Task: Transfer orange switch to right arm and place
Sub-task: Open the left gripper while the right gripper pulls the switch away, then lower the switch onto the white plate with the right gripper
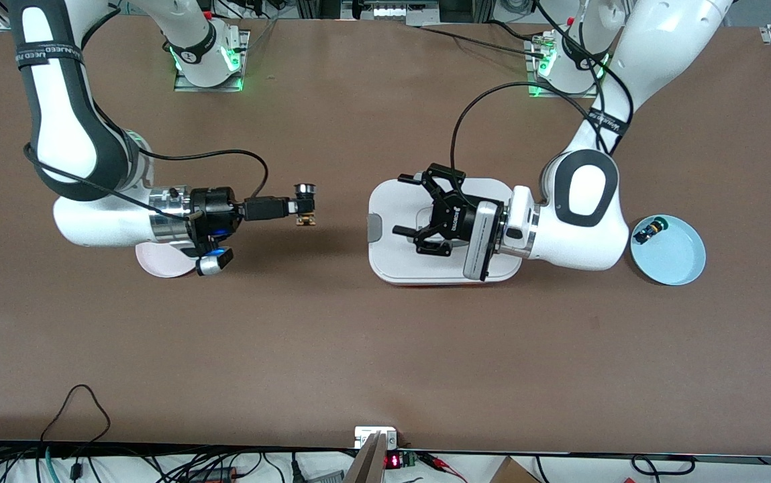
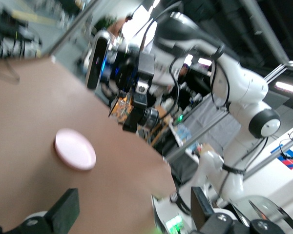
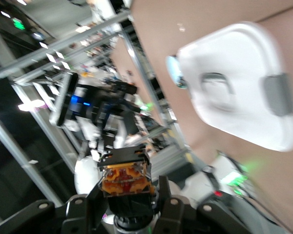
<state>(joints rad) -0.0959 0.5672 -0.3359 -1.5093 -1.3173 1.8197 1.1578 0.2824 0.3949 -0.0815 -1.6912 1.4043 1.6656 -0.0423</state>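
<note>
My right gripper (image 1: pixel 298 204) is shut on the orange switch (image 1: pixel 306 216) and holds it in the air over bare table, between the pink plate and the white container. In the right wrist view the switch's tan-orange body (image 3: pixel 126 179) sits clamped between the fingers (image 3: pixel 168 202). The left wrist view shows the switch (image 2: pixel 136 108) in the right gripper. My left gripper (image 1: pixel 400 205) is open and empty over the white container (image 1: pixel 392 263), apart from the switch. Its wide fingers (image 2: pixel 63 212) stand spread with nothing between them.
A pink plate (image 1: pixel 157 261) lies under the right wrist and also shows in the left wrist view (image 2: pixel 74 148). A blue plate (image 1: pixel 677 258) at the left arm's end holds a green-capped switch (image 1: pixel 647 232). The white container also shows in the right wrist view (image 3: pixel 244 83).
</note>
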